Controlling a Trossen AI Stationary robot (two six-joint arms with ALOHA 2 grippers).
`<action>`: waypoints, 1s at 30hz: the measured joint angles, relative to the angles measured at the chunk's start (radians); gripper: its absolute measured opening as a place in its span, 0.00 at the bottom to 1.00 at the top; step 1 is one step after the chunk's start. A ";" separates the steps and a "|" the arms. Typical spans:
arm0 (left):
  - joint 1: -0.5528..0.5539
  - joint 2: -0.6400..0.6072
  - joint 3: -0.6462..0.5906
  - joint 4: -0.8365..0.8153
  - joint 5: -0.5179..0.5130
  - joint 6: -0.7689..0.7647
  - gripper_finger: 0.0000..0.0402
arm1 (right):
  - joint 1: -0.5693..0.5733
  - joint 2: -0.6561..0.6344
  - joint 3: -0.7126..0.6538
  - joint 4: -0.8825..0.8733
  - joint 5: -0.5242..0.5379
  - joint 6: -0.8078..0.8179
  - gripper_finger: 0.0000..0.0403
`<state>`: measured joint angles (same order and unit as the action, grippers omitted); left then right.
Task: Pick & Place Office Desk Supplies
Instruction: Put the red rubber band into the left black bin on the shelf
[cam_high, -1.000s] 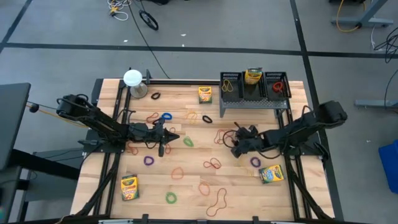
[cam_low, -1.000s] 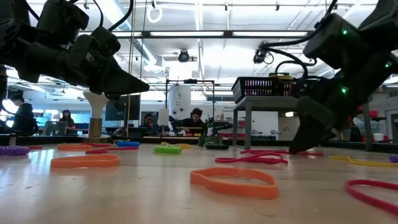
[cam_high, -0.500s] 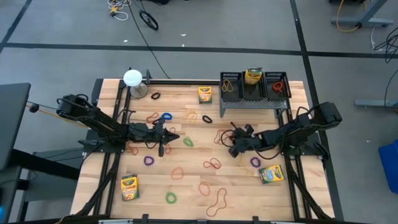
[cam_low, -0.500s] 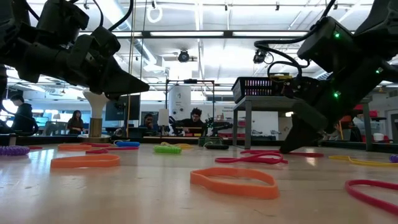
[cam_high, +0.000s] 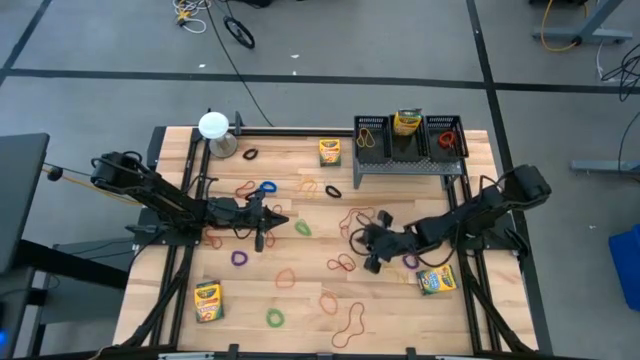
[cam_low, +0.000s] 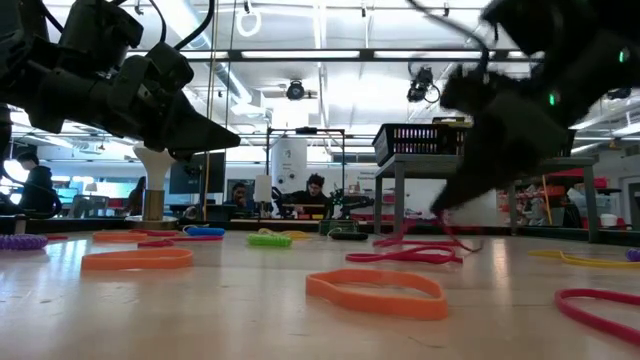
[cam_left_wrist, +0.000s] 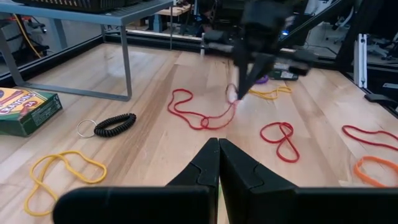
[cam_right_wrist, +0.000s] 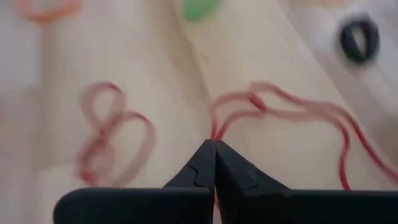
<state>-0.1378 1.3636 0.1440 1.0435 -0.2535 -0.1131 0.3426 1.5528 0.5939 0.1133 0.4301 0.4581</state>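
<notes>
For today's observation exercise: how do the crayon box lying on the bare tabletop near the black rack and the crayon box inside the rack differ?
The crayon box on the tabletop lies flat on the wood, while the crayon box in the rack sits raised in the middle compartment of the black wire-mesh rack. The tabletop box lies in the open, left of the rack; the racked box is walled in by mesh. Both are yellow and green.
</notes>
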 joint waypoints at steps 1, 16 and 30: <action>0.000 0.000 0.000 0.000 0.000 0.000 0.02 | 0.011 -0.004 0.028 -0.018 0.012 -0.015 0.01; 0.000 0.000 0.002 0.031 0.001 0.000 0.02 | 0.006 -0.066 0.532 -0.640 0.400 -0.224 0.01; 0.000 0.000 0.002 0.032 -0.008 0.000 0.02 | -0.477 -0.065 0.864 -0.837 0.339 -0.431 0.01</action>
<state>-0.1375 1.3636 0.1455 1.0753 -0.2615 -0.1131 -0.1344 1.4883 1.4580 -0.7235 0.7689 0.0269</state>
